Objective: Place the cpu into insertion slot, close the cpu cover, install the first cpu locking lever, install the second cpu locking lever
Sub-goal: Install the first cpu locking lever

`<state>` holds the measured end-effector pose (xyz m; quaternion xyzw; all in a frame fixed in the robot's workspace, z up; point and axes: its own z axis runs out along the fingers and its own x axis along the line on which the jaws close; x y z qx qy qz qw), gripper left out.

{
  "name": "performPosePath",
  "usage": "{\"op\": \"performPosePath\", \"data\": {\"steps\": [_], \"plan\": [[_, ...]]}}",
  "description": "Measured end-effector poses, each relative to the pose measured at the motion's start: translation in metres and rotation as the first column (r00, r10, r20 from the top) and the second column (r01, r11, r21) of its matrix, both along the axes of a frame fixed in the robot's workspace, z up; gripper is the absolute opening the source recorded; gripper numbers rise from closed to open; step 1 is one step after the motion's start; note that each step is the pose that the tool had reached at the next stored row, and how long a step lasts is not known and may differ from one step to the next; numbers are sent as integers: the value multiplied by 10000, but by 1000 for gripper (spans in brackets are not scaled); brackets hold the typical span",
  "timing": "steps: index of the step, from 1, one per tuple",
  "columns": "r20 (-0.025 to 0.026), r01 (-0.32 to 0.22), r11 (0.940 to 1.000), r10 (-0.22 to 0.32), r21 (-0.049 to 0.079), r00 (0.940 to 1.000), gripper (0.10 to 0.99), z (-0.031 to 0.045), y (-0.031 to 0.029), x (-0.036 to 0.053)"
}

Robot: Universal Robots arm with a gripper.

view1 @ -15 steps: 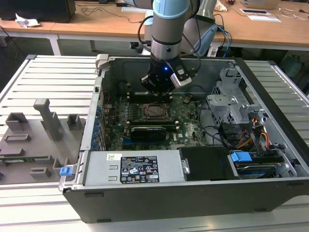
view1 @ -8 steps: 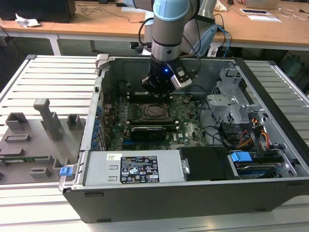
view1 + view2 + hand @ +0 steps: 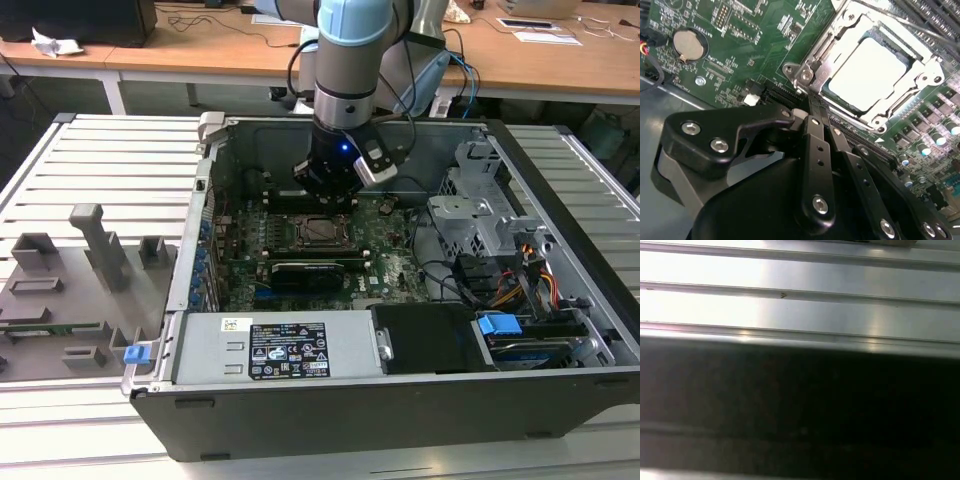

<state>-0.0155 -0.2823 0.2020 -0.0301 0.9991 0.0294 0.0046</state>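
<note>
CPU (image 3: 875,75) first: the shiny silver square is already lying flat in its slot on the green board (image 3: 740,45), so that step looks done. You can see it bright and clean in the second wrist view, in the middle of the socket.

Around it sits the cpu cover (image 3: 840,25), a metal frame with a hole in the middle. It looks to be folded down over the edges of the chip, with the silver top showing through the hole. So I think the cover is closed too, or very nearly.

The gripper (image 3: 815,107) is right at the near corner of the socket. Its two black fingers (image 3: 812,137) are pressed close together, with almost no gap. Their tips are at a thin metal part by the corner screw. That may be one of the locking levers, but I cannot tell for sure, and I cannot tell if they are pinching it or just pushing on it.

In the exterior view, the arm (image 3: 345,60) reaches down into the open computer case (image 3: 273,214), right above the socket (image 3: 322,230).

So the chip is in and the cover looks down. The lever work seems to be under way, and I cannot see either lever locked yet.
</note>
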Motion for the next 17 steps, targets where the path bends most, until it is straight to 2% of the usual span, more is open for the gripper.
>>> {"op": "performPosePath", "data": {"steps": [9,14,17], "plan": [[1,-3,10000,3,-2,10000,106,14,2,6],[-2,-4,10000,4,-3,10000,106,135,2,6],[-2,-6,10000,6,-2,10000,106,144,-11,6]]}}
